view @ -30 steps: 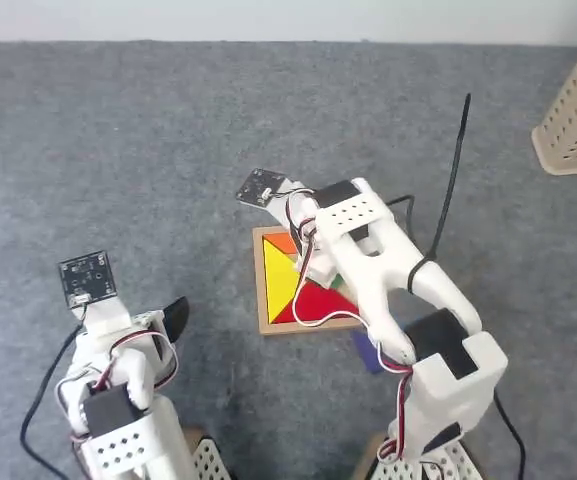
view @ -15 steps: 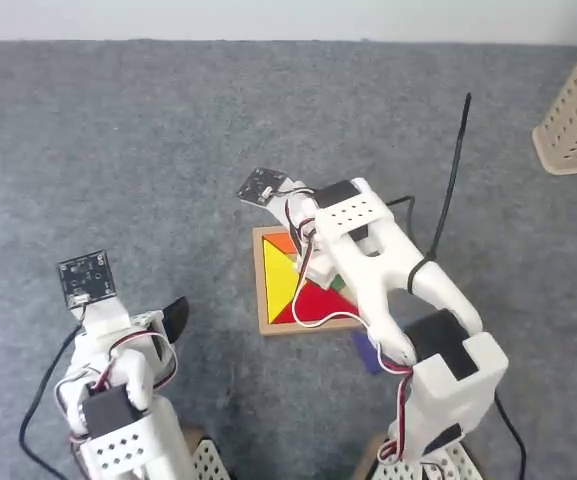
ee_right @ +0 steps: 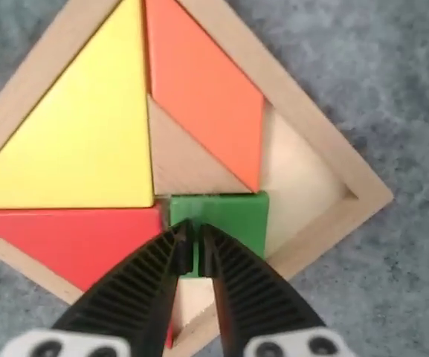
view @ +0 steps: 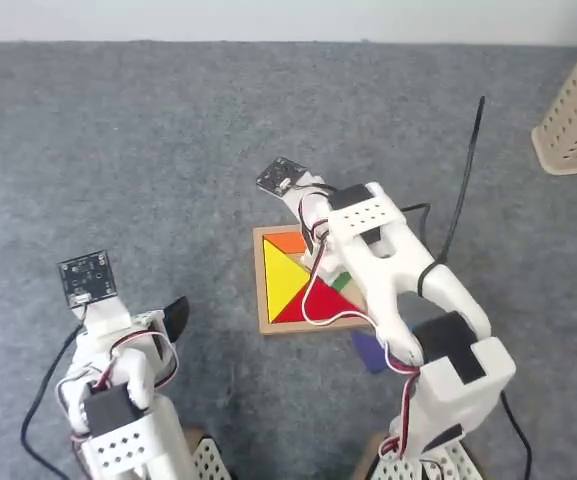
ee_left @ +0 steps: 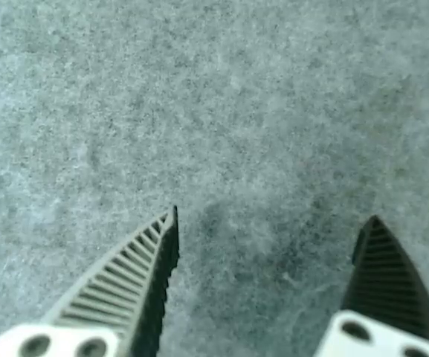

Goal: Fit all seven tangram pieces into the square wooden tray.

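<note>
1. Arms first: the right one hangs over the tray (view: 266, 322). The left gripper (ee_left: 270, 223) sits well apart above bare carpet (view: 148, 140), jaws spread wide and holding nothing. So the right arm is much the nearer.
2. Tray next, partly filled. A blue piece (view: 368, 351) lies outside it on the carpet, just beside its rim and half hidden under the right arm.
3. Yellow triangle (ee_right: 88, 141) and red triangle (ee_right: 73, 238) lie flat, edge to edge.
4. Orange piece (ee_right: 199, 97) lies along the yellow one's other side.
5. Green square (ee_right: 236, 216) sits right at the right gripper (ee_right: 197, 245), whose jaws are pinched almost shut on its near edge. Bare wood shows beside it toward the tray corner, but I'd say it needs nudging the other way, toward the red.
</note>
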`<state>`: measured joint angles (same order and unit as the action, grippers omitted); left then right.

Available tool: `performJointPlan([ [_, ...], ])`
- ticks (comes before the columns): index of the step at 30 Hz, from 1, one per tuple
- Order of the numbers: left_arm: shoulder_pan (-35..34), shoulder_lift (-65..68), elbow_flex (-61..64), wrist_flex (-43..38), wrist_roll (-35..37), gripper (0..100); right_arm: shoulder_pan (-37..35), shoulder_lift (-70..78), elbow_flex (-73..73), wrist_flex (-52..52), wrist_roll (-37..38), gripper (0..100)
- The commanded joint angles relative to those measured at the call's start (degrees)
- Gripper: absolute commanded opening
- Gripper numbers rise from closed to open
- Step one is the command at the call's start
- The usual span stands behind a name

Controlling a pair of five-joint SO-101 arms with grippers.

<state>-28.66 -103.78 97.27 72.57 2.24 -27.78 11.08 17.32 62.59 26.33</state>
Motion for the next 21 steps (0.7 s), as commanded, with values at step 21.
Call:
performJointPlan([
  [21, 0.09, -0.70, -0.75, -0.09, -0.09, 35, -1.80, -22.55, 0.00, 10.42, -3.25, 0.6],
])
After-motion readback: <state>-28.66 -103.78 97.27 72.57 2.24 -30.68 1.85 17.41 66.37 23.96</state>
